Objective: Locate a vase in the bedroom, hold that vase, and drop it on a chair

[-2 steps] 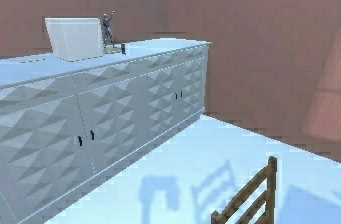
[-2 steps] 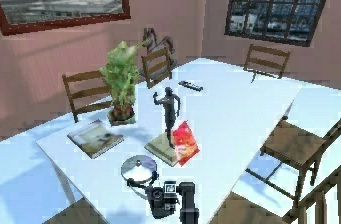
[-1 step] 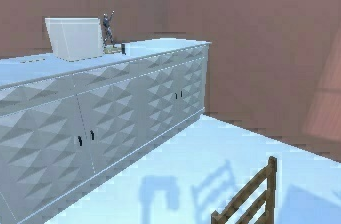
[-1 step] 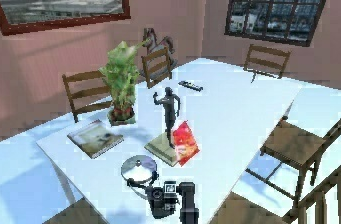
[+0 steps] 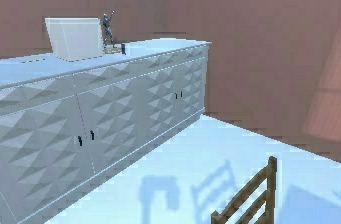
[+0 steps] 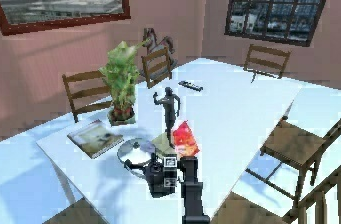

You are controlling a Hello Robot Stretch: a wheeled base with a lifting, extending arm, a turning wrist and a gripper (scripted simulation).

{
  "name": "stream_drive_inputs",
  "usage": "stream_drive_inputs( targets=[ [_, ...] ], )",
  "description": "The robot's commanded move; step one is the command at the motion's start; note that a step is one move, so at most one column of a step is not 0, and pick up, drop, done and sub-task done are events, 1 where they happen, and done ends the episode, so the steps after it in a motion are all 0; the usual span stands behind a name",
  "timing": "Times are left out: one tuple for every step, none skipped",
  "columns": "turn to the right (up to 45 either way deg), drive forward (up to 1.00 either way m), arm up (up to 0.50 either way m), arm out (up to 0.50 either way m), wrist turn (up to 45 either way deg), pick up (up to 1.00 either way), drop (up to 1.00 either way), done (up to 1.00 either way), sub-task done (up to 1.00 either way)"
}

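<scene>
Terracotta-pink walls close round a long white rectangular table. Plain wooden slat-back chairs are drawn up along its edges, as a dining set is usually left. Toward the table's nine o'clock end the ornaments cluster like a centrepiece. A leafy green potted plant has a dark standing-figure statuette at its four o'clock and a flat printed book at its seven o'clock, with a pale round disc beside the book. A small red-orange thing sits at the statuette's five o'clock; its shape is too vague to tell whether it is the vase.

The dark square arm rises from six o'clock over the near table edge, with the gripper turned toward nine o'clock, close by the disc. I judge this a reaching pose. How the fingers stand cannot be told, nor whether they hold anything, since things lie on the table right behind them.

Ahead, a long pale grey sideboard with faceted doors carries a white box with a small dark figurine at its three o'clock. A wooden chair back at the forward view's five o'clock looks a likely drop place.
</scene>
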Motion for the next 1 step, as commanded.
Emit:
stream_drive_inputs(
  targets=[
    [0.0,0.00,0.24,0.00,0.0,0.00,0.00,0.00,0.00]
  ],
)
